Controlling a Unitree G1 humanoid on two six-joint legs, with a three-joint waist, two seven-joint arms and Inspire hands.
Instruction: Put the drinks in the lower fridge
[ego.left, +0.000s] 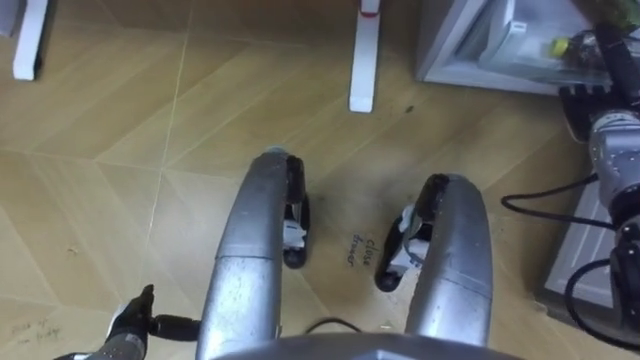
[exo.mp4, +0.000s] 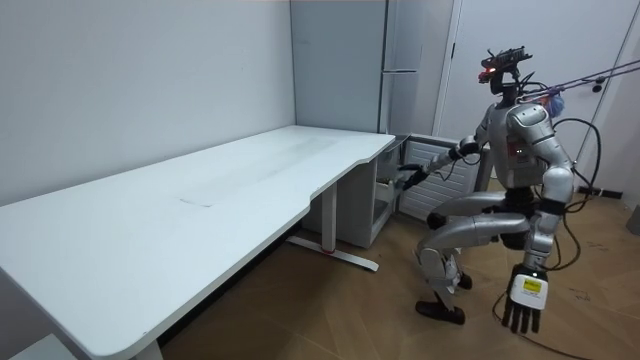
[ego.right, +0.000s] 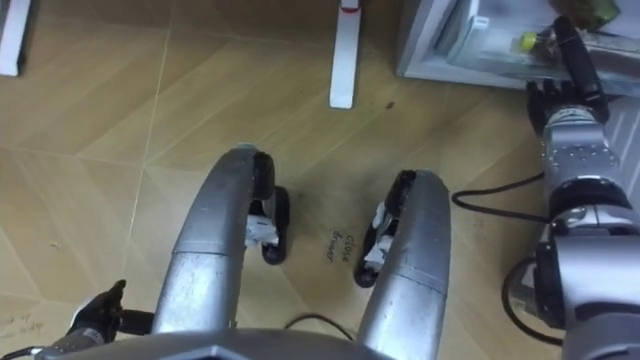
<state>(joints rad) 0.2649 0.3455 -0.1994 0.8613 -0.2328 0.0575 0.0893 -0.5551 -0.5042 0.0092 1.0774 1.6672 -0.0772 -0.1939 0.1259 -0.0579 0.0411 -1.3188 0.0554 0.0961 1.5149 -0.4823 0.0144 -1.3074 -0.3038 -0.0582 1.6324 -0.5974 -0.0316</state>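
- wooden floor (ego.left: 120, 120) is running under the whole scene; the robot is crouching low on it, facing the open lower fridge (ego.right: 430, 50) just beside the end of the white desk (exo.mp4: 200, 190).
- fingers (ego.right: 572, 45) of the right hand (ego.right: 575, 60) are open near the body of the bottle (ego.right: 535, 42), not gripping it.
- the bottle is lying with its long axis across the view, its yellow cap pointing toward the robot's left and sticking out past the fingers.
- the bottle is sitting at the mouth of the lower fridge, over its pale interior; it is resting there, not hanging in the hand.
- the fridge interior is lying ahead of the fingers, along the line of the outstretched right forearm.
- the right hand is by far the nearer to the fridge.
- the left hand (exo.mp4: 522, 298) is hanging low beside the knee, well apart from the fridge, its fingers straight and holding nothing.
- a white desk leg (ego.left: 362, 60) is standing on the floor ahead of the knees, to the left of the fridge.
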